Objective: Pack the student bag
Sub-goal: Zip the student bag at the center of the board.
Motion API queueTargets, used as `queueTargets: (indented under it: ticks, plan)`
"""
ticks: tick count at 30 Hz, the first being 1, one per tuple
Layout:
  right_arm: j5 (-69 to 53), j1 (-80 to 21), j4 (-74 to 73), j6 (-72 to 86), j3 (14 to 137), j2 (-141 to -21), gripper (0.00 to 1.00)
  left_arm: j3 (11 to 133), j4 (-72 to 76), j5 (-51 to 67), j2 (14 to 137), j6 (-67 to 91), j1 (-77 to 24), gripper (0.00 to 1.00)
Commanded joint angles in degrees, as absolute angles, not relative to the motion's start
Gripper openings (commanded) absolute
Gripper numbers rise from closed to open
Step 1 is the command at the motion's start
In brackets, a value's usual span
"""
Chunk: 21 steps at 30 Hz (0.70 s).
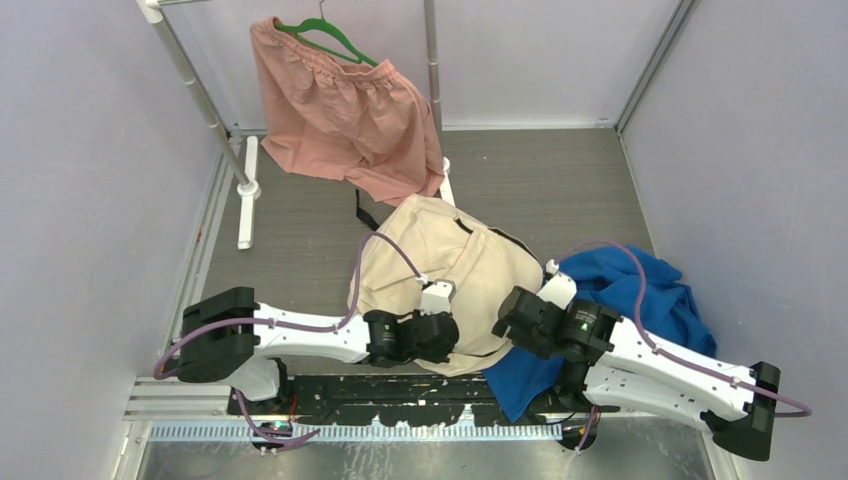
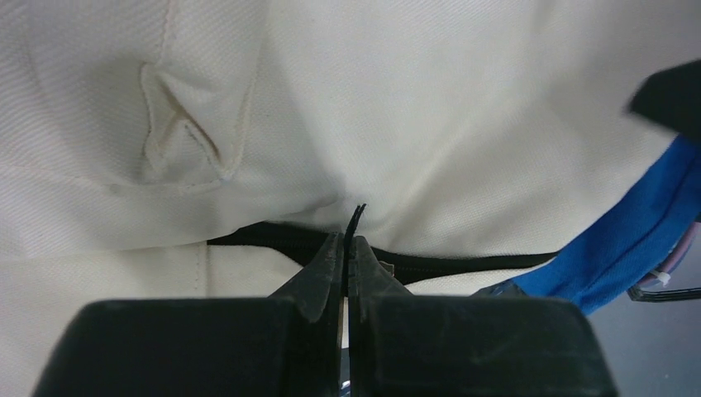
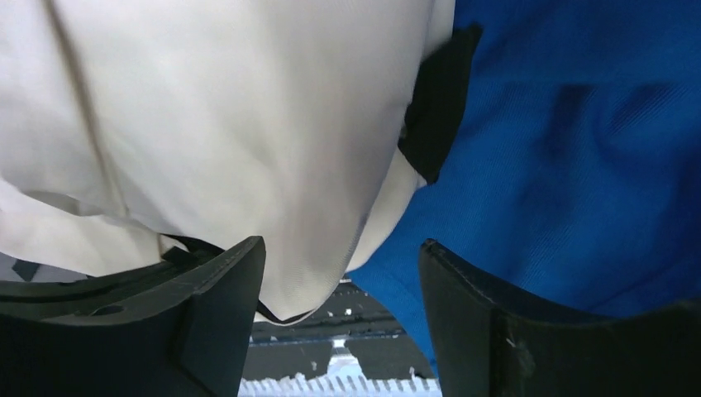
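The cream student bag (image 1: 440,260) lies on the grey table, in the middle, just in front of both arms. It fills the left wrist view (image 2: 413,124) and the left of the right wrist view (image 3: 207,124). My left gripper (image 2: 350,240) is shut on a thin black zipper pull (image 2: 356,217) at the bag's black zipper line (image 2: 273,236). My right gripper (image 3: 339,273) is open at the bag's near right corner, with the bag's edge and the blue cloth (image 3: 579,165) between its fingers.
The blue cloth (image 1: 640,290) lies to the right of the bag, partly under my right arm. A pink garment on a green hanger (image 1: 340,100) hangs from a metal rack (image 1: 200,90) at the back. Pale walls close in both sides.
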<state>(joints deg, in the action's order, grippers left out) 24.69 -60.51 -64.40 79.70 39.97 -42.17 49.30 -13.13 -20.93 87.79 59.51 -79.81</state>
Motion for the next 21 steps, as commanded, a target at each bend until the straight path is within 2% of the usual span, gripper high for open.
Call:
queueTargets:
  ticks: [1,5,9,12,16,21]
  plan:
    - [15.9,-60.5,-60.4,88.0,34.8,-38.4,0.71,48.9,-7.8,-20.0,86.6,59.4,-79.6,0.00]
    - [14.0,-60.5,-52.1,96.1,27.8,-30.7,0.65,46.4,-5.1,-19.6,85.6,60.5,-79.7,0.00]
    - [13.7,-60.5,-44.0,101.6,22.3,-29.0,0.59,46.2,-4.8,-19.8,85.6,59.9,-79.6,0.00]
    - [13.2,-60.6,-39.0,103.3,20.0,-30.8,0.44,46.5,-5.6,-20.4,85.6,59.7,-79.7,0.00]
    - [14.9,-60.7,-42.6,103.1,21.5,-32.5,0.03,45.3,-5.4,-21.5,84.3,59.9,-79.6,0.00]
    - [21.9,-60.8,-51.2,102.8,22.6,-29.0,0.01,41.6,-4.3,-19.5,81.2,58.4,-77.2,0.00]
